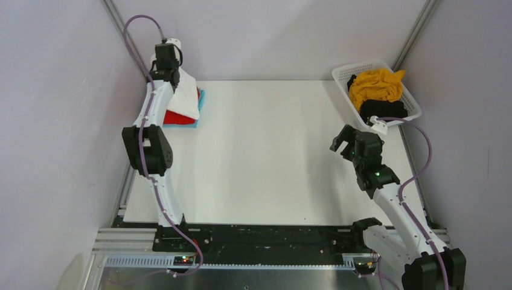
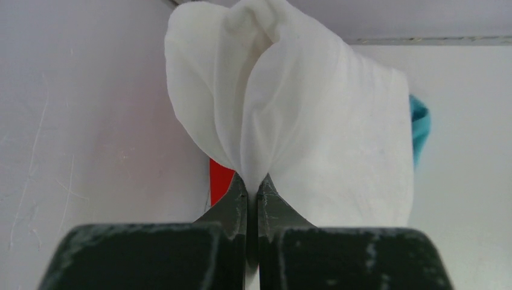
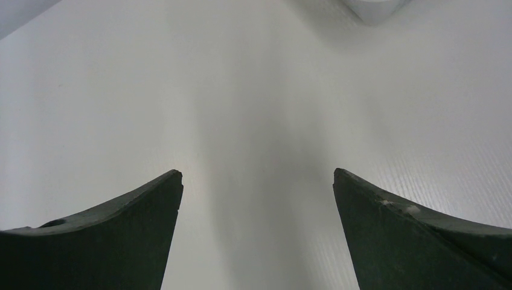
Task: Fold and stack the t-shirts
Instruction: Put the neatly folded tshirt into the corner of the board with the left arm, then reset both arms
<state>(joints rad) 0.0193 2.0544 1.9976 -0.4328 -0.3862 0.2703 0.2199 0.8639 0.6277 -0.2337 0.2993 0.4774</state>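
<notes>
My left tool [image 2: 252, 181] is clamped on a bunched fold of the white t-shirt [image 2: 314, 121], which drapes just ahead of it over the red t-shirt [image 2: 220, 178] and the light blue t-shirt [image 2: 419, 127]. My right tool [image 3: 256, 181] stands wide apart above the bare desk [image 3: 241, 90]. Beyond it, the basket [image 1: 356, 66] holds the mustard t-shirt [image 1: 377, 84] and the black t-shirt [image 1: 383, 110].

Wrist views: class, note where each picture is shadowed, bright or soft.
Left wrist view: white t-shirt bright, folds softly shaded, left gripper near-black. Right wrist view: a diffuse grey shadow on the table between the dark fingers of the right gripper.
</notes>
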